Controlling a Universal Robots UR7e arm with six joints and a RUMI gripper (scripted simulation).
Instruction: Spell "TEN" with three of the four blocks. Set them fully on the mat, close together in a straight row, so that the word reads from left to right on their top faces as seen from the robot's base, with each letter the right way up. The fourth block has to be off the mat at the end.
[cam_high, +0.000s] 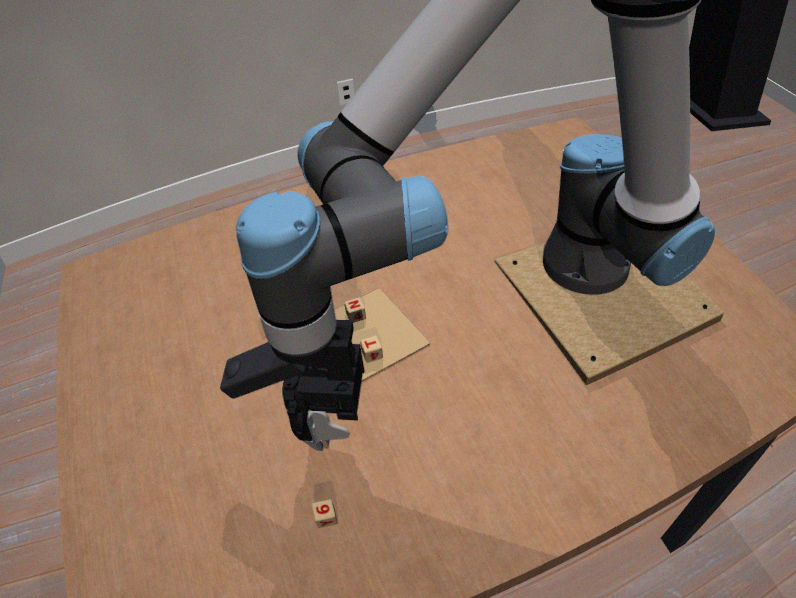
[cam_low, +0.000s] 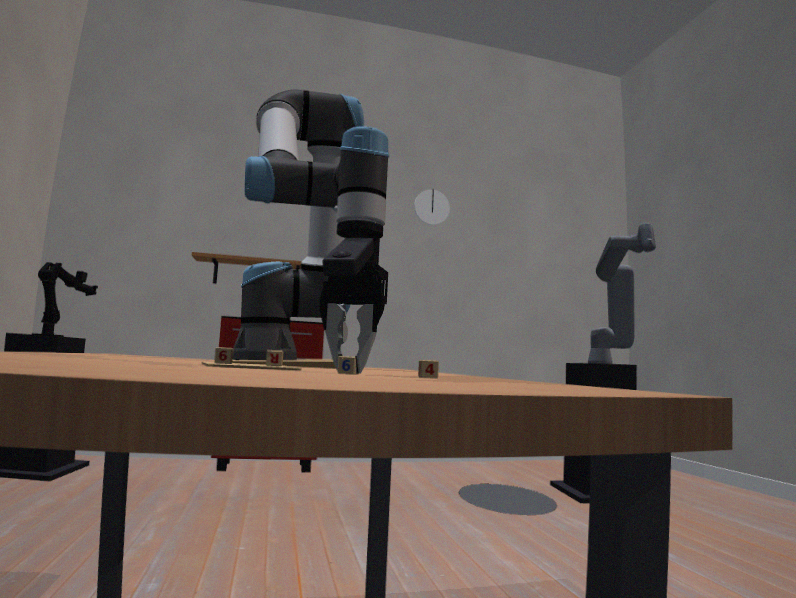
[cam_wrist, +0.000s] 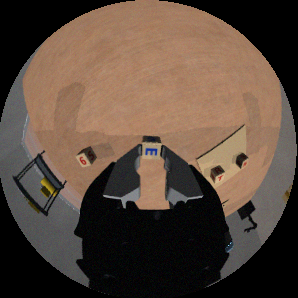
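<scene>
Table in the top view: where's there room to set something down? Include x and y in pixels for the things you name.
There's open wood between the mat (cam_high: 402, 331) (cam_low: 250, 366) (cam_wrist: 227, 159) and the robot's base board (cam_high: 546, 305), and more left of the claw (cam_high: 324, 444) (cam_low: 348, 366) (cam_wrist: 150, 145). It's crowded where the claw grips the E block (cam_low: 346, 364) (cam_wrist: 151, 151), and where the T block (cam_high: 371, 348) (cam_low: 274, 357) (cam_wrist: 217, 173) and N block (cam_high: 354, 310) (cam_low: 223, 355) (cam_wrist: 242, 160) share the mat.

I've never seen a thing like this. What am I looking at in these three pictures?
It's one jointed robot arm at a table. The top picture looks down from above; the exterior one looks from table height, facing the arm; the wrist one looks past its pincer.

The pincer appears closed on a block with a blue E. T and N blocks sit on a mat; a block topped with 6 lies off it.
</scene>
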